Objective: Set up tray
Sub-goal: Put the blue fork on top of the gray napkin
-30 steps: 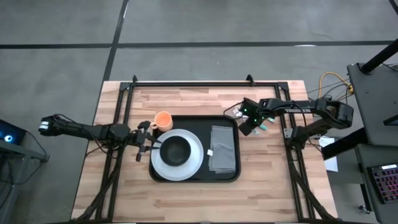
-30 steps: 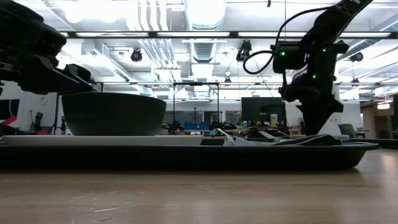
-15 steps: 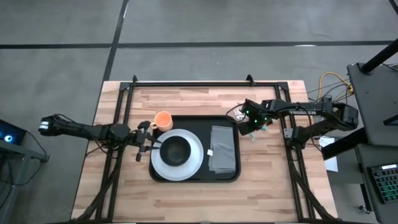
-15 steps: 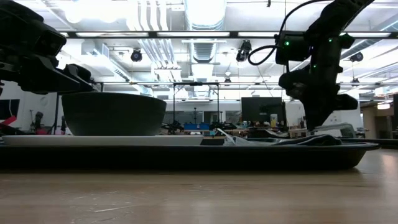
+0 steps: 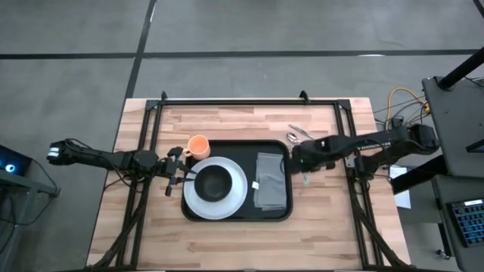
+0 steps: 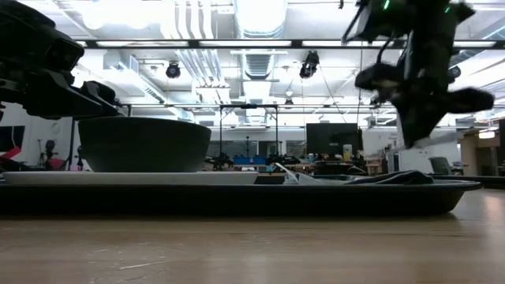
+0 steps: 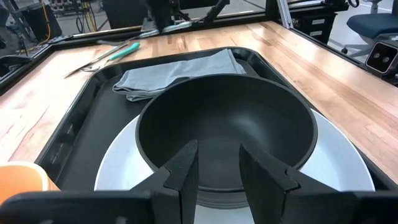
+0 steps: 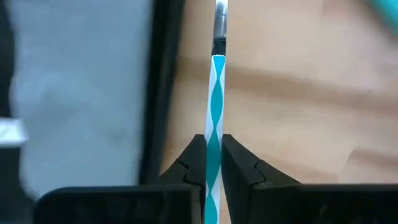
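Note:
The black tray [image 5: 281, 151] lies at the table's middle. On it rest a white plate [image 5: 236, 198] bearing a black bowl [image 5: 214, 181], and a folded grey napkin [image 5: 271, 181]. An orange cup [image 5: 198, 145] stands at the tray's far left corner. My left gripper [image 5: 187, 174] waits open at the plate's left rim, just short of the bowl [image 7: 224, 118]. My right gripper [image 5: 302, 162] hovers off the tray's right edge, shut on a utensil [image 5: 305, 180] with a teal-and-white handle. My right gripper pinches the utensil's striped handle [image 8: 213, 146] between its two fingers. The fingers come from above, pointing steeply down. The utensil runs out past the fingertips, its metal part [image 8: 219, 18] leading. It is lifted clear of the table, beside the tray's right rim.
More utensils [image 5: 299, 134] lie on the wood beyond the tray's far right corner, one with a teal handle [image 7: 123, 50]. Black frame rails run along the table's left, right and far sides. Bare wood lies near and to the right of the tray.
My right gripper has risen and swung toward the table's near edge with the utensil, and its wrist has rolled. The utensil now points toward the far edge and hangs higher above the table.

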